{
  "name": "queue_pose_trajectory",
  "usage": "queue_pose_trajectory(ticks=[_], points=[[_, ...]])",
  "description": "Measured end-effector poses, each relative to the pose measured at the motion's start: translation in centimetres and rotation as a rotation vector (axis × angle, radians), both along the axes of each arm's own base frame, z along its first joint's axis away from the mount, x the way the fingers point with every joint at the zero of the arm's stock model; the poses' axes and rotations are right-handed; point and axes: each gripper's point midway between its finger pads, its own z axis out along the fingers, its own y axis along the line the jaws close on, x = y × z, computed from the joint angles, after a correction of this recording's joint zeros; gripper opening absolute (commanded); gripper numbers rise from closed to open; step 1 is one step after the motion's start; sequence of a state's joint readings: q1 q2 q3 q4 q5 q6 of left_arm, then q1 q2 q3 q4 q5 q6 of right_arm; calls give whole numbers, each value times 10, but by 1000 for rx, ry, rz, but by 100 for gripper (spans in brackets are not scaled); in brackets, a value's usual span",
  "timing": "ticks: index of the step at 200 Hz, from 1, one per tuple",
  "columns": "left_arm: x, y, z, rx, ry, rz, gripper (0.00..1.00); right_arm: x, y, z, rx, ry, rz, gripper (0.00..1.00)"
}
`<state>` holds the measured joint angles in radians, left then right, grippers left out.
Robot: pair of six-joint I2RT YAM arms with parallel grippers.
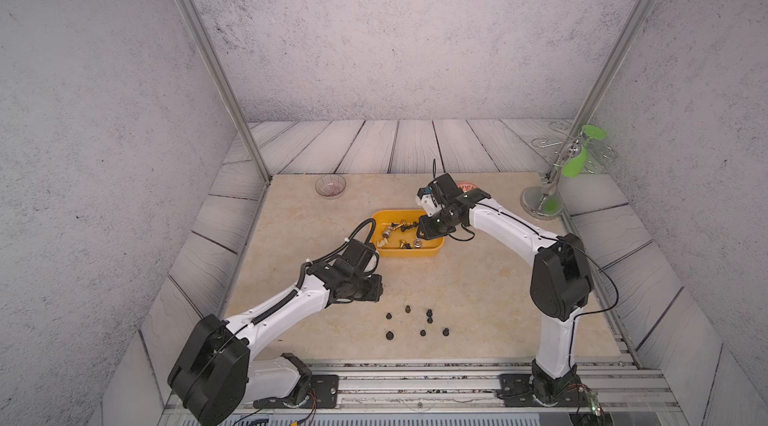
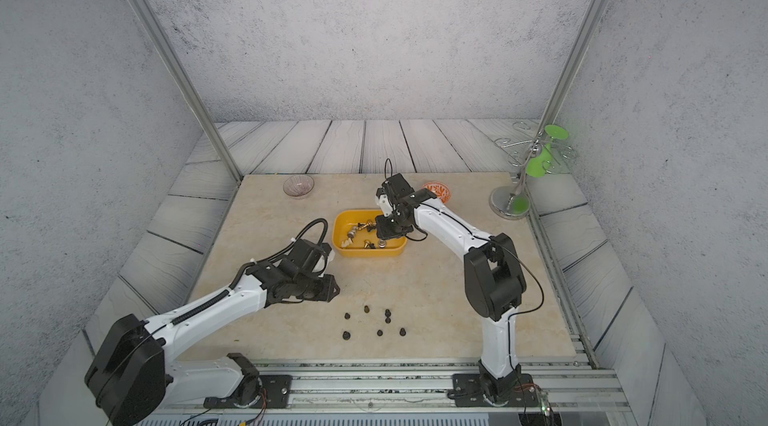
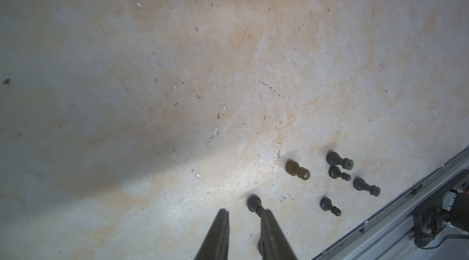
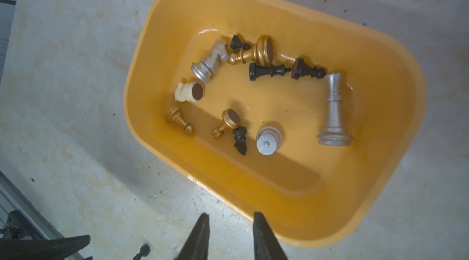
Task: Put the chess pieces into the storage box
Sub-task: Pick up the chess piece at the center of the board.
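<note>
The yellow-orange storage box [image 1: 408, 252] [image 2: 370, 252] sits mid-table and holds several chess pieces lying on their sides, among them a silver queen [image 4: 333, 109], a silver knight [image 4: 210, 62], a gold piece [image 4: 256, 53] and a cream knight [image 4: 189, 91]. Several dark chess pieces [image 1: 422, 333] [image 2: 380, 333] stand in a cluster near the table's front. My left gripper [image 3: 245, 211] hovers over the cluster's left side, open and empty, with one black pawn [image 3: 254, 203] just beyond one fingertip. Open and empty too, my right gripper [image 4: 231, 213] hangs over the box's right end [image 4: 317, 233].
A clear glass bowl [image 1: 330, 186] stands at the back left. An orange-patterned bowl [image 2: 437, 190] sits behind the right arm. A metal stand with a green cup [image 1: 575, 162] occupies the back right corner. An aluminium rail [image 1: 415, 378] runs along the front edge.
</note>
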<state>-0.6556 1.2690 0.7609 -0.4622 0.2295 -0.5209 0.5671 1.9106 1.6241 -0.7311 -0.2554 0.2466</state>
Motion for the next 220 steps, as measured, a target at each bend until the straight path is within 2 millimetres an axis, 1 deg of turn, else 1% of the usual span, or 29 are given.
queue_pose_trajectory(ticks=[47, 92, 108, 155, 220], points=[[-1, -10, -2, 7, 9, -29, 26, -28, -19, 0, -5, 4, -12, 31], [-3, -18, -4, 11, 17, -50, 26, -51, -38, -14, -43, 30, -22, 32], [-2, -20, -4, 12, 19, -55, 26, -58, -43, -16, -51, 35, -28, 32], [-3, -34, -6, 19, 25, -91, 26, -63, -48, -14, -40, 27, -54, 32], [-6, -55, -11, 36, 30, -151, 26, -73, -54, -29, -48, 59, -77, 32]])
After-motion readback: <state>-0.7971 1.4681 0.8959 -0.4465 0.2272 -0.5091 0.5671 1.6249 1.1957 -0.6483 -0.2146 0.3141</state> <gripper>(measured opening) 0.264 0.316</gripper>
